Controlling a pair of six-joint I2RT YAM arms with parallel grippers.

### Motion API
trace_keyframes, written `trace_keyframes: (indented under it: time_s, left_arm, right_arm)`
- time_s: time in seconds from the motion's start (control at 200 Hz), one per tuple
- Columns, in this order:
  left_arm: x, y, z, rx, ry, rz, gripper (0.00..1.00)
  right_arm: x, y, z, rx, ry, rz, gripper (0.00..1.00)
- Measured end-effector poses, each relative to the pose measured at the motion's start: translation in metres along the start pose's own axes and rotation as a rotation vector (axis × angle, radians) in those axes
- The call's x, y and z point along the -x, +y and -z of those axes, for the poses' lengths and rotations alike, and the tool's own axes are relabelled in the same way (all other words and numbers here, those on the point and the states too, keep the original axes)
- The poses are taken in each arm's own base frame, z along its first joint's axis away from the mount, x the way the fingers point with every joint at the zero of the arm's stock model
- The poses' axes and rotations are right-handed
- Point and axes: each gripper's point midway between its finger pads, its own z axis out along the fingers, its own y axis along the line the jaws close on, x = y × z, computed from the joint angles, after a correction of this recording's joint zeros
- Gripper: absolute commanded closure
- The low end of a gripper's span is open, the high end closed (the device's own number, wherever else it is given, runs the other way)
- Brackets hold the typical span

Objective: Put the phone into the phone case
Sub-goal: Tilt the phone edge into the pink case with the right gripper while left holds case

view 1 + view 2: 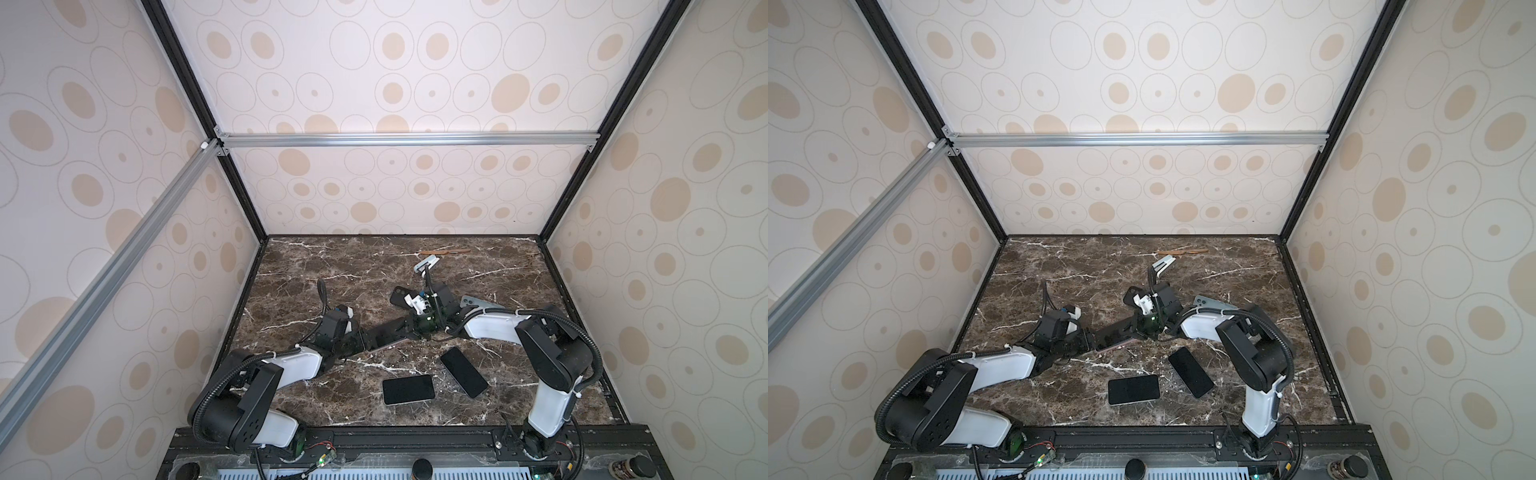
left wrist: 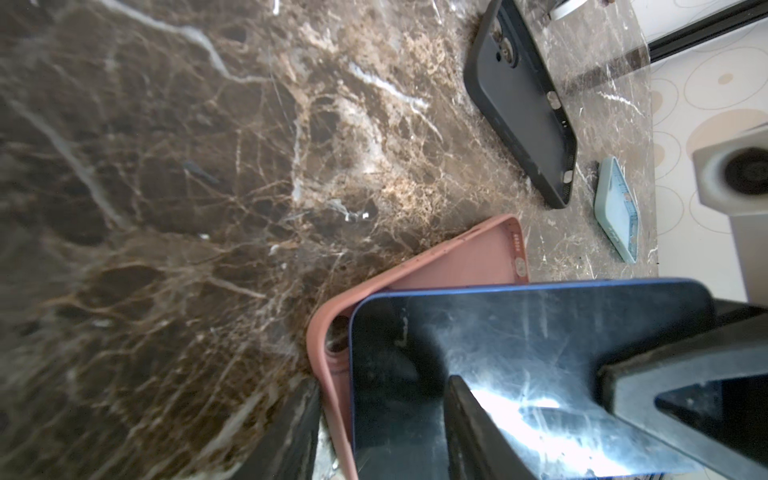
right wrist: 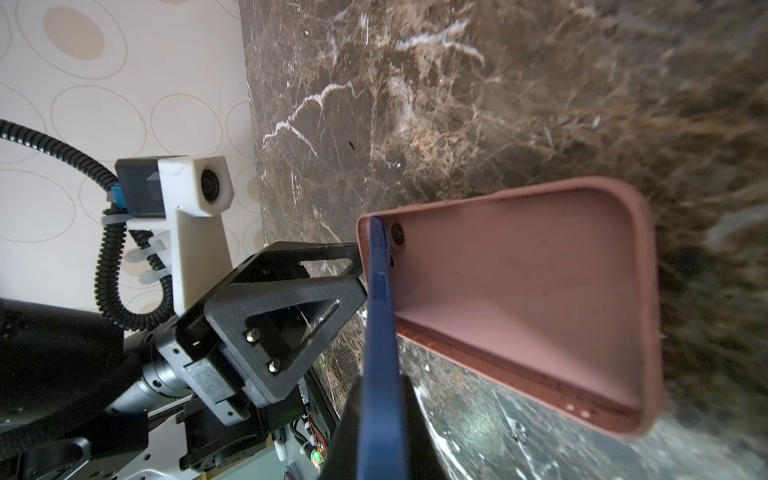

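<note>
Pink silicone phone case (image 3: 519,291), slim blue-edged phone (image 3: 380,316): camera ends at left gripper (image 3: 358,270), phone's tail in right gripper (image 3: 380,390). Judged half seated; next, press flush.

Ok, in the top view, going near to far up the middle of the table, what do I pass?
Nearest black phone → blue phone, held at the pink case → black case → small white object → thin brown stick.

the phone (image 2: 519,332) has a blue rim and glossy black screen; the phone case (image 3: 519,291) is dusty pink. the worktop (image 2: 166,208) is brown marble, white-veined. near the phone case lie a black case (image 2: 523,108) and a pale mint case (image 2: 615,208). the walls (image 1: 374,83) are cream with tan ovals.
</note>
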Motion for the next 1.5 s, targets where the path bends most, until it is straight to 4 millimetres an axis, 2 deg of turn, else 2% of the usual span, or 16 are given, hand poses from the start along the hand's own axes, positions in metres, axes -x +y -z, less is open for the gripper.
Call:
trace_keyframes:
  time_s: [0.565, 0.665, 0.755, 0.865, 1.255, 1.5]
  left_arm:
    - [0.009, -0.004, -0.008, -0.036, -0.020, 0.008, 0.52]
    - [0.007, -0.003, -0.006, -0.034, -0.023, 0.009, 0.52]
    - [0.003, -0.002, -0.004, -0.033, -0.017, 0.005, 0.52]
    - [0.000, -0.001, -0.001, -0.026, -0.019, 0.002, 0.52]
    - [-0.003, 0.009, 0.008, 0.021, -0.029, -0.005, 0.52]
    - [-0.004, 0.009, 0.008, 0.026, -0.027, -0.013, 0.53]
  right_arm:
    - [0.001, -0.006, -0.005, 0.036, 0.008, 0.005, 1.00]
    - [0.001, -0.007, -0.005, 0.029, 0.008, 0.013, 0.93]
    - [0.001, -0.008, -0.005, 0.019, 0.006, 0.023, 0.83]
    - [-0.003, -0.019, -0.005, -0.037, 0.013, 0.012, 0.76]
    - [-0.019, -0.047, 0.000, -0.231, 0.076, -0.008, 0.56]
    - [-0.022, -0.049, 0.009, -0.286, 0.089, 0.003, 0.52]
